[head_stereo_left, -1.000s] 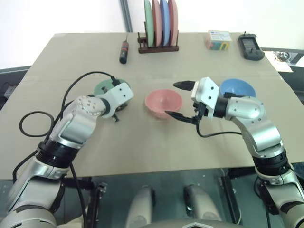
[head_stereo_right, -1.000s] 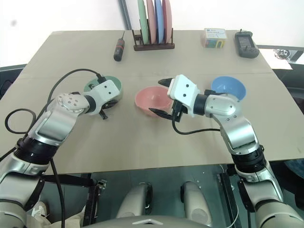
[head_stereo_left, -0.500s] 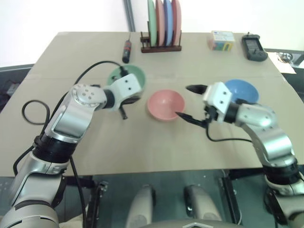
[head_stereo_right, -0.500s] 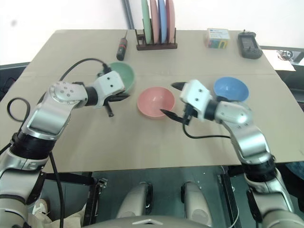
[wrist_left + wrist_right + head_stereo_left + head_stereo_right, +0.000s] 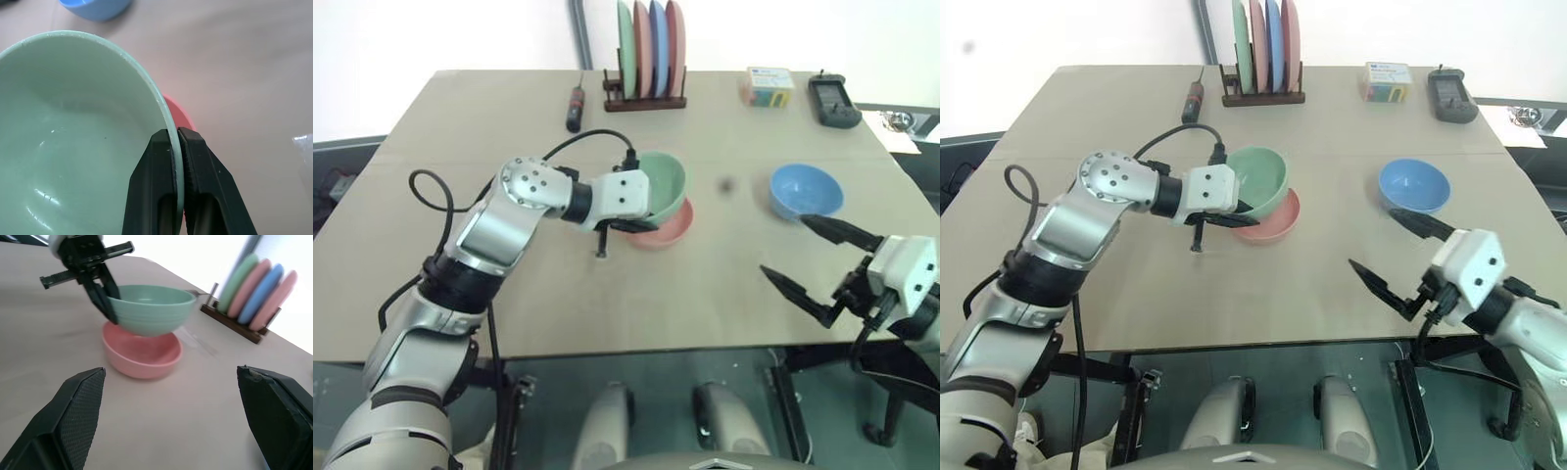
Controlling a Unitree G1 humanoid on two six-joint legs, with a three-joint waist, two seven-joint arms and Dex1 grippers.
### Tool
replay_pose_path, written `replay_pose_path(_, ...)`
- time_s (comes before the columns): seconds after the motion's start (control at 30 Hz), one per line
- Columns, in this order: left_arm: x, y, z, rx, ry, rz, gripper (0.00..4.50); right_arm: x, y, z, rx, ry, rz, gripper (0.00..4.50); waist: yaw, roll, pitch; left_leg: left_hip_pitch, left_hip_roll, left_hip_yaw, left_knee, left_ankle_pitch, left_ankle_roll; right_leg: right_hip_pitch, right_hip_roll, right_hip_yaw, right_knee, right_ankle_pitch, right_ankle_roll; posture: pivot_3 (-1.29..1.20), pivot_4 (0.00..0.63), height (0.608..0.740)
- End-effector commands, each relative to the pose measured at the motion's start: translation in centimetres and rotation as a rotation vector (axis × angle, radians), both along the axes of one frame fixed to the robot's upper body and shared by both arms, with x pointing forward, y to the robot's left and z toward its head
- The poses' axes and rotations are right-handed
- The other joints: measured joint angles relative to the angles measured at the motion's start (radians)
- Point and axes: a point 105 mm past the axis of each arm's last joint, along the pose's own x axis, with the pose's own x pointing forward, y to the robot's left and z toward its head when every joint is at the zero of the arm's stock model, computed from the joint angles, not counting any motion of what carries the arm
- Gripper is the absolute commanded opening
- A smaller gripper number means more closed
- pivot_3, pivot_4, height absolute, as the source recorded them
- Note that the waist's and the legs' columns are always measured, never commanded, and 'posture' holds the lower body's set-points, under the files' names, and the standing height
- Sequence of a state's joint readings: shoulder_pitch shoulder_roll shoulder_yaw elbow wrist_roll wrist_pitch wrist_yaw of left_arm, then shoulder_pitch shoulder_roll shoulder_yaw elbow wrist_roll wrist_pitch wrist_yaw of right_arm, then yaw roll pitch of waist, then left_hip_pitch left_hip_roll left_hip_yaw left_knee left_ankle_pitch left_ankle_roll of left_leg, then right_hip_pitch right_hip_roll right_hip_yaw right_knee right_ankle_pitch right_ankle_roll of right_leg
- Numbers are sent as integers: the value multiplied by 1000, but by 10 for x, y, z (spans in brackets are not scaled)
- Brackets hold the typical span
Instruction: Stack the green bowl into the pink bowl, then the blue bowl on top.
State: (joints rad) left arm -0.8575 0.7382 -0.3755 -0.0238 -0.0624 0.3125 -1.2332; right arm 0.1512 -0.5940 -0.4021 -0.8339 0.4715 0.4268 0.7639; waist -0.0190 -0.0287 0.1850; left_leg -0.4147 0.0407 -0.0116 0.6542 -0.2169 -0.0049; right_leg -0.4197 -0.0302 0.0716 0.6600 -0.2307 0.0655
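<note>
Green bowl hangs above pink bowl

The left gripper (image 5: 177, 147) pinches the green bowl (image 5: 658, 186) by its thin rim; likely light, stiff plastic, over the pink bowl (image 5: 668, 228). The right gripper (image 5: 820, 260) is spread.

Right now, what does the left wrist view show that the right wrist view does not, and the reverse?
The left wrist view alone shows the blue bowl. The right wrist view alone shows the plate rack and the right hand standing open. Both show the green bowl held tilted over the pink bowl on the table.
</note>
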Motion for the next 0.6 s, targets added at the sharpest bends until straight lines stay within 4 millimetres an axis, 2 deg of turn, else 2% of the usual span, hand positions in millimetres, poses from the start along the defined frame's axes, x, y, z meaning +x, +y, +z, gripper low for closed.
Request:
replay_pose_path(0.03,4,-2,11,12,-66,-21,2176,-9,4,13,-1,-54,13,4500,1,0,0,0,0,0,0,0,0,0,0,0,0,0,0,0,150,740)
replay_pose_path(0.1,7,-2,15,-6,-80,-7,3224,-9,4,13,2,-48,14,4500,2,0,0,0,0,0,0,0,0,0,0,0,0,0,0,0,150,740)
replay_pose_path(0.2,8,-1,29,-101,-62,29,4418,-3,1,9,-7,-25,0,4500,3,0,0,-1,0,0,0,0,0,0,0,0,-1,0,0,0,150,740)
replay_pose_path(0.33,-14,22,37,-265,126,54,4418,33,-20,-16,-123,94,-121,4500,-16,0,0,-1,0,0,0,0,0,0,0,0,-1,0,0,0,150,740)
replay_pose_path(0.4,-25,26,55,-530,53,-22,4418,59,-34,-29,-188,148,-210,4500,-24,3,-2,0,0,1,-1,0,0,0,-1,0,0,0,0,0,150,740)
replay_pose_path(0.47,-33,47,42,-561,137,50,4418,85,-42,-39,-240,190,-244,4500,-31,2,-1,2,1,3,-1,0,0,0,-1,2,1,1,-2,0,150,740)
replay_pose_path(0.6,-55,67,43,-684,238,15,4418,131,-49,-49,-272,243,-276,4500,-25,2,-1,1,1,1,-1,0,0,-1,0,1,1,2,-3,0,150,740)
